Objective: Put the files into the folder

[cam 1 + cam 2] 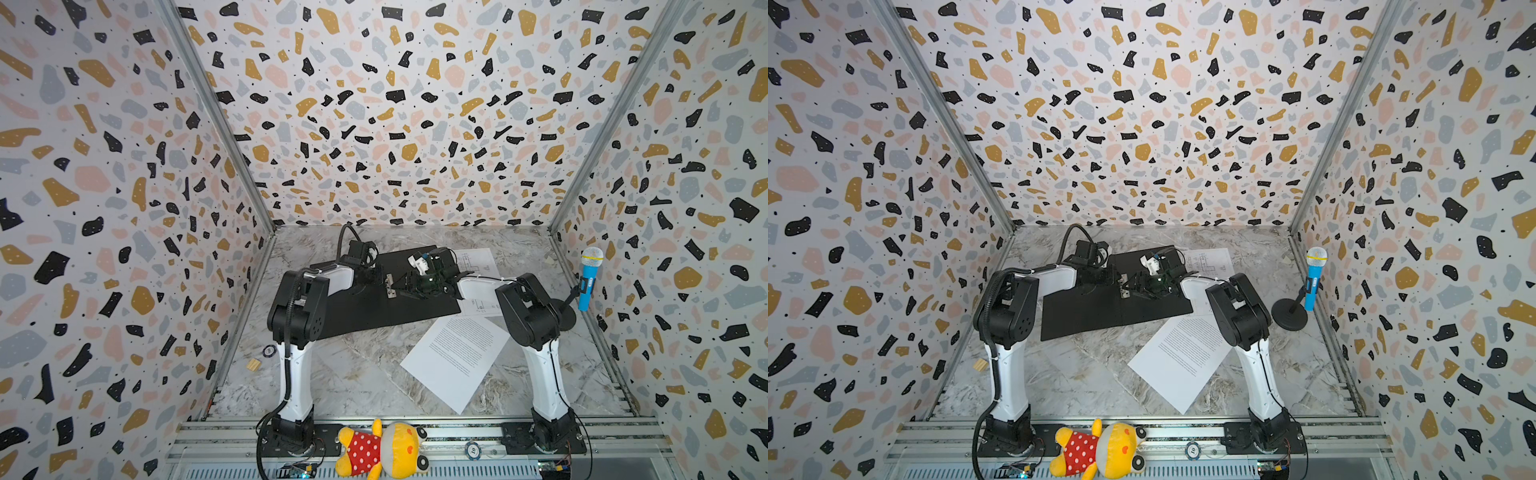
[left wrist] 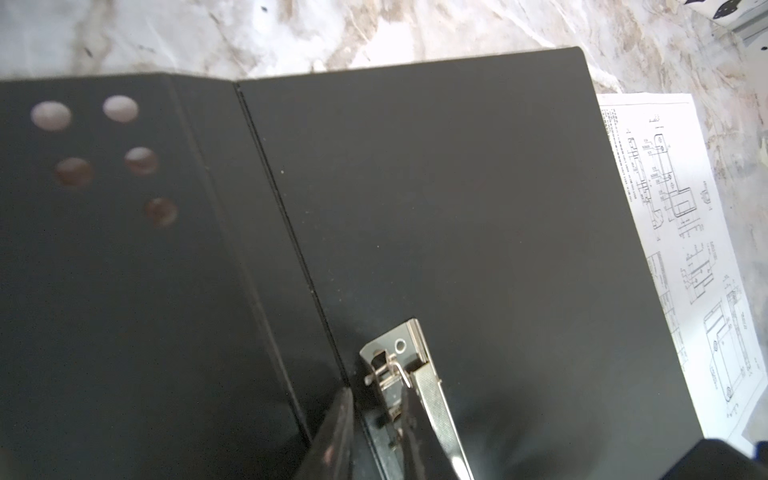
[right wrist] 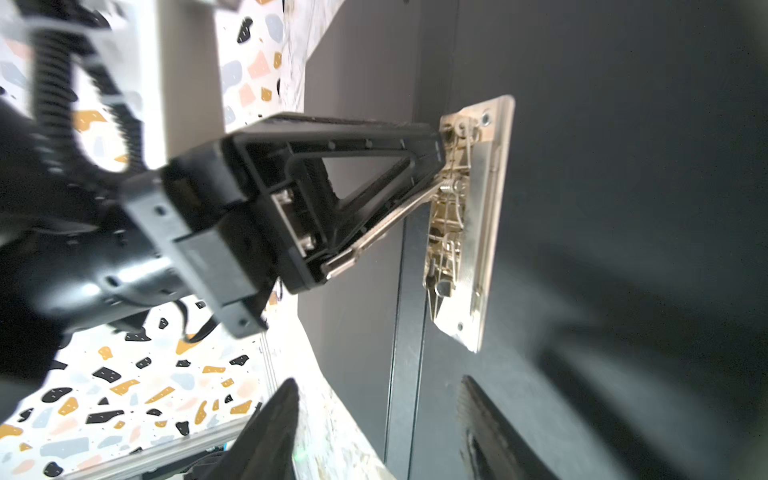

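A: Where's the folder (image 1: 374, 309)?
B: Open, black side up, far middle of the table (image 1: 353, 374); text sheet (image 1: 457, 357) nearer right, drawing sheet (image 2: 685, 249) under its right edge.
A: Jaws?
B: Left gripper (image 2: 376, 399) narrowly parted at the clip (image 3: 478, 208); right gripper (image 3: 378, 382) wide apart, empty.

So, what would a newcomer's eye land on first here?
The open black folder lies flat mid-table, with the left gripper and right gripper both at its metal spine clip. A text-printed sheet lies just in front, to the right, and a yellow plush toy sprawls on the front rail.
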Motion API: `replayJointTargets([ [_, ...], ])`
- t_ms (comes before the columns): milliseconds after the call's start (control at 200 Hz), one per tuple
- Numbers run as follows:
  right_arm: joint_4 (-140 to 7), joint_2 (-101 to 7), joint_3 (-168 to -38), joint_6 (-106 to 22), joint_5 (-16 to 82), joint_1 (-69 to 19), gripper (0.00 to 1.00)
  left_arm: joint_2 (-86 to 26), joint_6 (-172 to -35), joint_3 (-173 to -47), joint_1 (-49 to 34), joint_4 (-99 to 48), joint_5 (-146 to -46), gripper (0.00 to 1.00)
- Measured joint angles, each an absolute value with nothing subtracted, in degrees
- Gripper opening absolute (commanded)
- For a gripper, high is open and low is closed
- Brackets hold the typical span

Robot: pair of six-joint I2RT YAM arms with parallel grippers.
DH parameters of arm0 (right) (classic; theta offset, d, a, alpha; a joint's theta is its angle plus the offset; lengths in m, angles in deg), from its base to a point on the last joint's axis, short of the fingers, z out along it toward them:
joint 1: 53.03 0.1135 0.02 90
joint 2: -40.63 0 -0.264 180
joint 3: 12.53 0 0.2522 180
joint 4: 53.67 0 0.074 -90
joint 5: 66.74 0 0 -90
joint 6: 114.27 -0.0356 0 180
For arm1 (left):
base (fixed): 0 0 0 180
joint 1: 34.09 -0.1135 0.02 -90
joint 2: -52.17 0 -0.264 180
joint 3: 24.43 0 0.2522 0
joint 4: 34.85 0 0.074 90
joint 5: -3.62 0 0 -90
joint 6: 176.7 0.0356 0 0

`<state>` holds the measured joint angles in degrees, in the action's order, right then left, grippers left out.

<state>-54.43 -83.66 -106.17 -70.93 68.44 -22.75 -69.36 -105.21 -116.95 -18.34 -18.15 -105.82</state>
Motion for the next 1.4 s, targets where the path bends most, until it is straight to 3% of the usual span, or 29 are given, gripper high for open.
replayJointTargets([
  [120,-51.09,-80.58,-101.51,-70.4,68.31,-24.32,0.74,-68.66,-105.88,-116.95,-18.41,-18.11,-106.37,0.38],
  [350,-50.22,-78.65,-96.48,-67.43,66.48,-26.44,0.75,-65.3,-107.98,-116.25,-18.39,-18.78,-107.42,0.62],
  [446,-51.66,-78.65,-96.07,-65.72,65.17,-26.51,0.75,-63.18,-109.51,-114.66,-18.39,-19.7,-108.36,0.67],
  [941,-50.94,-78.65,-94.12,-63.8,64.38,-26.51,0.75,-55.44,-121.03,-100.43,-17.25,-27.33,-114.46,0.84],
  [1397,-50.94,-78.65,-94.12,-63.8,64.47,-26.51,0.75,-53.84,-132.83,-96.45,-15.37,-39.26,-118.76,0.86],
])
